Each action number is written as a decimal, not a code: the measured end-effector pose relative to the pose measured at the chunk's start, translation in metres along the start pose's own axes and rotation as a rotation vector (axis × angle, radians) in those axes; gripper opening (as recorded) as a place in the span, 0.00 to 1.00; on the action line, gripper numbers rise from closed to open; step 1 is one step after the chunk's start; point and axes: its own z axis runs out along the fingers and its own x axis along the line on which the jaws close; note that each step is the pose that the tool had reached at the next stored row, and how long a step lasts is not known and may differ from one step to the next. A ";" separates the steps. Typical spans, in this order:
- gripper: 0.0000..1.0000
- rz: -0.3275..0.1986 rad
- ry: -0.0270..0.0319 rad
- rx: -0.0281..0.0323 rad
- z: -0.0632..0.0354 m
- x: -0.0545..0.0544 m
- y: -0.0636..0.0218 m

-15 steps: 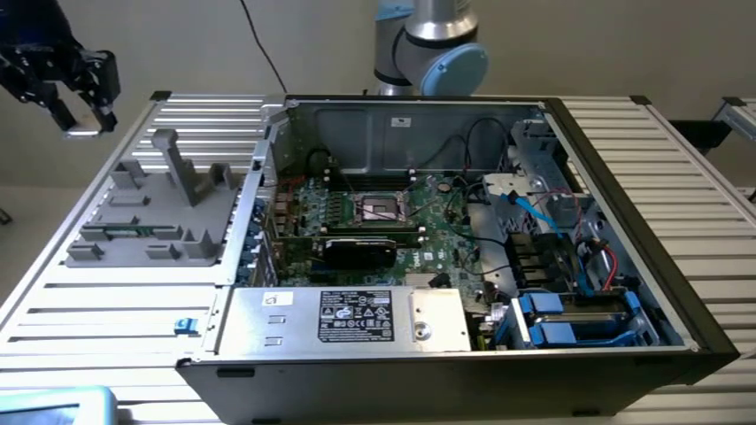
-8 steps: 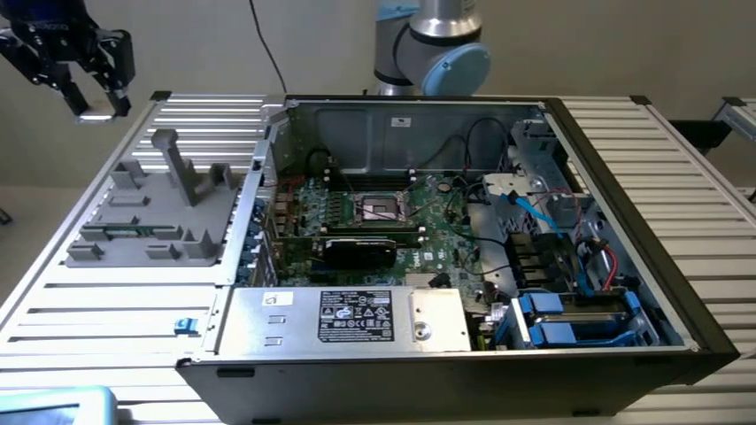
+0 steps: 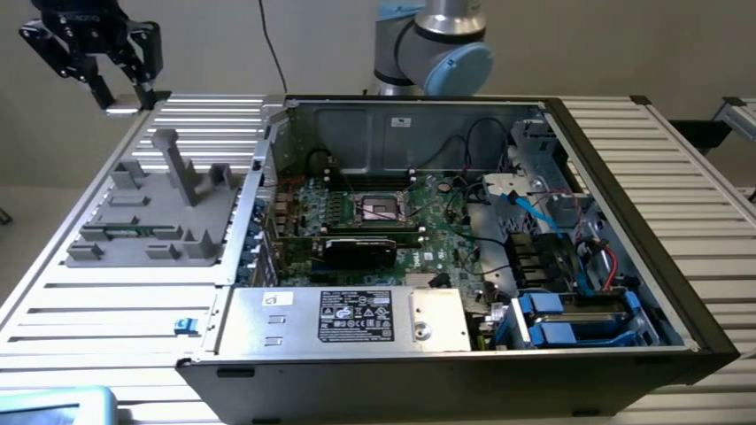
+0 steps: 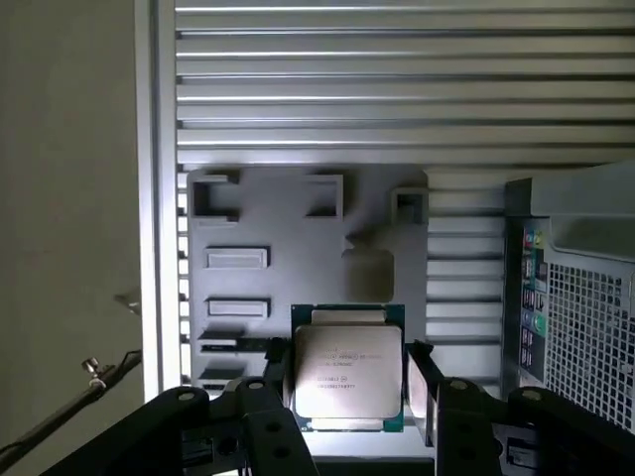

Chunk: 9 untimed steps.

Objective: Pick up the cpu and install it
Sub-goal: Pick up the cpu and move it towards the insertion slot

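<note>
Chip handling was judged delicate: the cpu [image 4: 347,369], a light, stiff, flat square with a slick metal top, was thought best taken by two opposite edges and spared any squeeze or knock. It was seen gripped just so between the fingers [image 4: 422,385] of the gripper [image 4: 349,389], which was closed part-way on it and held above the grey holder tray [image 4: 278,218]. Farther off, on the exterior view's right, the open computer case [image 3: 390,133] was seen, its socket [image 3: 381,209] well apart from the gripper.
</note>
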 end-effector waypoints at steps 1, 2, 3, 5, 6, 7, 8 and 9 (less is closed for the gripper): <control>0.55 0.000 0.0000 0.0000 -0.0006 -0.004 0.0001; 0.55 0.000 0.0000 0.0000 -0.0013 -0.009 0.0001; 0.55 0.000 0.0000 0.0000 -0.0020 -0.014 0.0002; 0.55 0.000 0.0000 0.0000 -0.0031 -0.023 0.0004; 0.55 0.000 0.0000 0.0000 -0.0034 -0.027 0.0004; 0.55 0.000 0.0000 0.0000 -0.0037 -0.031 0.0005; 0.55 0.000 0.0001 0.0000 -0.0041 -0.036 0.0006; 0.55 0.000 0.0001 0.0000 -0.0044 -0.040 0.0006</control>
